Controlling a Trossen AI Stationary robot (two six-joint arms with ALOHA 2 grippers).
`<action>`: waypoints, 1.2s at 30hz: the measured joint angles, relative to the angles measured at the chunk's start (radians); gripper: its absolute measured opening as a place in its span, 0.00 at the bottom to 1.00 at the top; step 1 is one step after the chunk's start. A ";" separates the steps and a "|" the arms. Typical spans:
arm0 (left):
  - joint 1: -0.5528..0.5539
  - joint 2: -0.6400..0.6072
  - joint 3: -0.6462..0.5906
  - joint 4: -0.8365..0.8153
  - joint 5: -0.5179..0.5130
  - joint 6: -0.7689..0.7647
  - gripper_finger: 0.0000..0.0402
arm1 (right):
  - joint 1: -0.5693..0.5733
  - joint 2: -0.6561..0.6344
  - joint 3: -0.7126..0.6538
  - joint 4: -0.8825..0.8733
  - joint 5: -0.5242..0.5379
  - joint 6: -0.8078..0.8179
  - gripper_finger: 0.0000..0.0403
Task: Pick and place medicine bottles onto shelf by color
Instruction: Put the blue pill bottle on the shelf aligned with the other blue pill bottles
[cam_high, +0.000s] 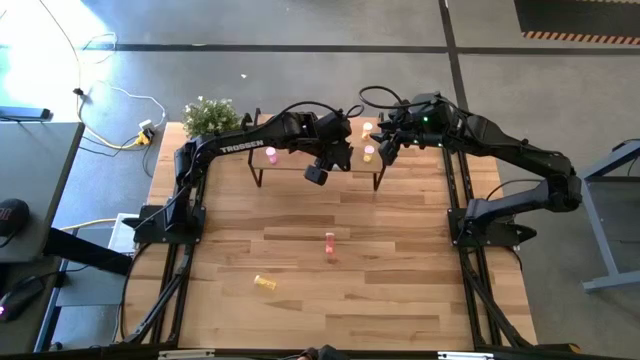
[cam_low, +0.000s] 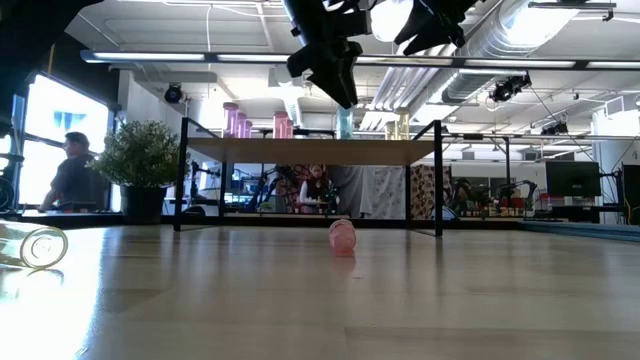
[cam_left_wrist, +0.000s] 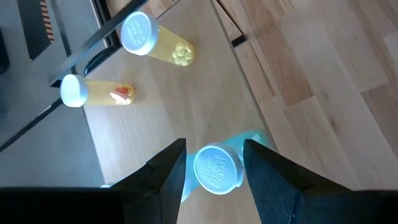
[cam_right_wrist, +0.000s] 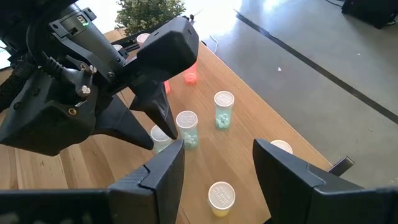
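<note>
A: Where's the left end effector (cam_left_wrist: 213, 171)?
B: Above the raised light-wood shelf (cam_left_wrist: 205, 112), fingers spread either side of an upright pale-green bottle with a white cap (cam_left_wrist: 217, 169), not pinching it.
A: The right end effector (cam_right_wrist: 217, 165)?
B: Spread above the shelf's yellow bottles (cam_right_wrist: 221, 198).

Your left gripper (cam_left_wrist: 213, 163) hangs over the shelf (cam_left_wrist: 186, 106), its dark fingers (cam_left_wrist: 166, 171) spread on either side of an upright pale-green bottle (cam_left_wrist: 217, 168), gaps showing both sides. Beyond stand two yellow bottles (cam_left_wrist: 155, 42), white-capped, near the black frame edge.
</note>
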 joint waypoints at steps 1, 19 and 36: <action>0.000 0.000 0.000 0.003 -0.001 0.000 0.38 | 0.000 0.000 0.000 0.000 0.000 0.000 0.45; -0.014 0.000 0.000 0.008 -0.033 -0.052 0.38 | 0.001 0.000 0.000 0.000 -0.007 0.000 0.45; -0.028 0.000 0.000 0.009 -0.088 -0.061 0.38 | 0.001 0.000 0.000 0.000 -0.008 0.000 0.45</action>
